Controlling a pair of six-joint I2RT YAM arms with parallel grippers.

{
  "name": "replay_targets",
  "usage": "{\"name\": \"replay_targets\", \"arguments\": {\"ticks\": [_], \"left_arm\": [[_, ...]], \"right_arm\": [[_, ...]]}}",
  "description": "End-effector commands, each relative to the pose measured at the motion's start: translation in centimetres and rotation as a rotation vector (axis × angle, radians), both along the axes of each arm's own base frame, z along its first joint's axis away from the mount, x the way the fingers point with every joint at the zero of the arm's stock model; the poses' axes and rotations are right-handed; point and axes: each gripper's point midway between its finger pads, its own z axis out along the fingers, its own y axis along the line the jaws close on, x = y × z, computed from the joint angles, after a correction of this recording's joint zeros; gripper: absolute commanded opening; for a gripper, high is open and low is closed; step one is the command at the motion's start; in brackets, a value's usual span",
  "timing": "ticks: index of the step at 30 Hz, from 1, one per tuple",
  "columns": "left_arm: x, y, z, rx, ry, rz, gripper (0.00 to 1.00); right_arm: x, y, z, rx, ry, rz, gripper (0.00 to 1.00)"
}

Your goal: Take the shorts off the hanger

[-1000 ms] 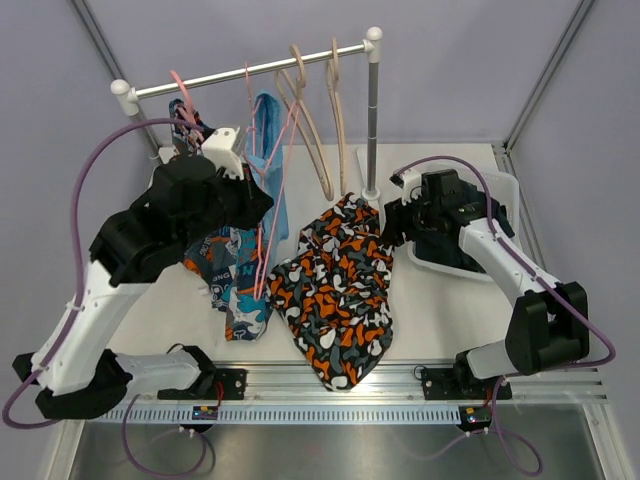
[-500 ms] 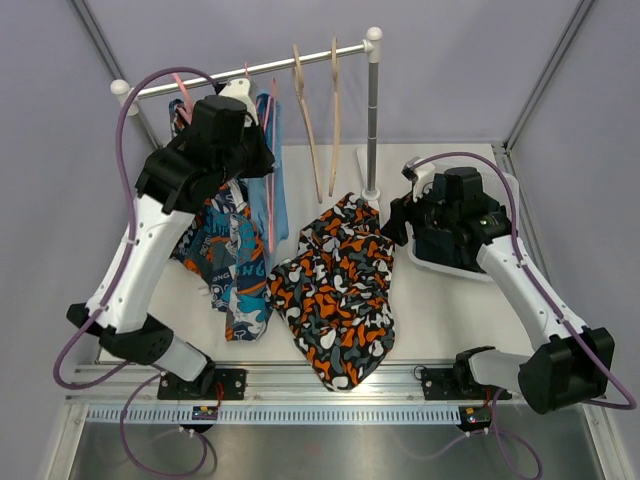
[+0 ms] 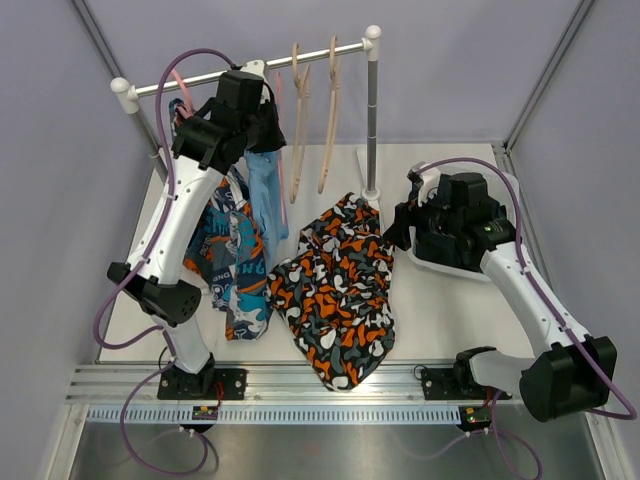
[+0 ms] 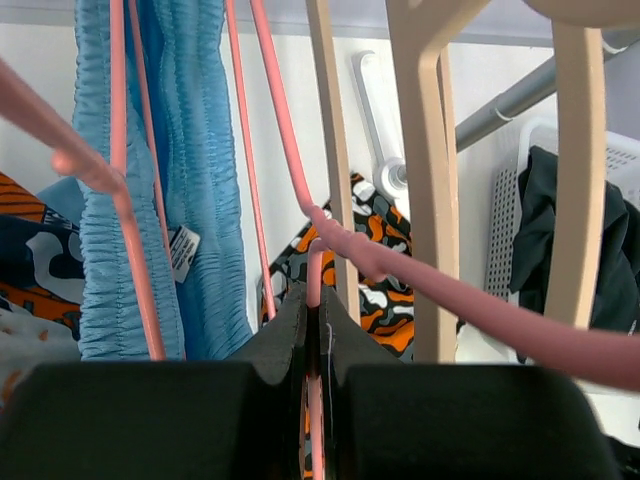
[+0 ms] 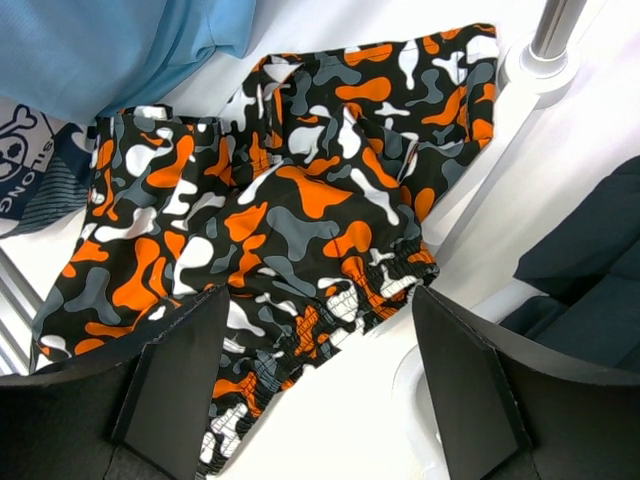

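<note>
The orange, black and white camo shorts [image 3: 335, 290] lie flat on the table and fill the right wrist view [image 5: 260, 210]. Dark shorts [image 3: 455, 248] lie in the white basket [image 3: 505, 190], also showing in the right wrist view [image 5: 590, 270]. My left gripper [image 3: 262, 108] is up at the rail, shut on a pink hanger's thin bar [image 4: 315, 265]. My right gripper [image 3: 400, 225] is open and empty, hovering over the camo shorts' waistband edge [image 5: 380, 275] next to the basket.
The light blue garment [image 3: 265, 195] and the teal-blue-orange patterned garment [image 3: 225, 265] hang below the left gripper. Two bare wooden hangers [image 3: 312, 120] hang on the rail [image 3: 200, 80]. The rack's post [image 3: 372, 120] stands between the arms.
My left arm has moved forward to the rail, carrying the pink hanger. The wooden hangers swung. My right gripper rose slightly.
</note>
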Motion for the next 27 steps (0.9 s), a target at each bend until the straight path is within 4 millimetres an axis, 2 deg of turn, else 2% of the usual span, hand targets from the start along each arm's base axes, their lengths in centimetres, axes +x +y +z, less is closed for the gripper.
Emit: {"name": "replay_targets", "arguments": {"ticks": [1,6,11,15,20,23,27], "left_arm": [[1.2,-0.8,5.5,-0.111,-0.173,-0.016,0.0],[1.4,-1.1,7.0,-0.142,-0.226,-0.023,0.0],[1.4,-1.3,7.4,-0.171,-0.244,-0.027,0.0],[2.4,-0.4,6.7,-0.164,-0.225,0.023,0.0],[4.6,0.2,4.1,-0.159,-0.156,0.073,0.0],[4.9,0.5,2.9,-0.144,-0.133,0.082,0.0],[4.8,0.3,2.7,-0.141,-0.129,0.061,0.0]], "right_arm": [[-0.3,0.1,0.8,0.03,-0.039,0.012,0.82],[-0.4,-0.1,0.6,0.03,-0.044,0.009,0.82],[-0.3,0.0,0.7,0.034,-0.05,0.012,0.83],[-0.3,0.0,0.7,0.04,-0.046,0.012,0.83],[-0.5,0.0,1.0,0.043,-0.052,0.017,0.83],[-0.8,-0.1,1.0,0.041,-0.055,0.019,0.83],[-1.0,-0.1,1.0,0.039,-0.055,0.024,0.83]]}}
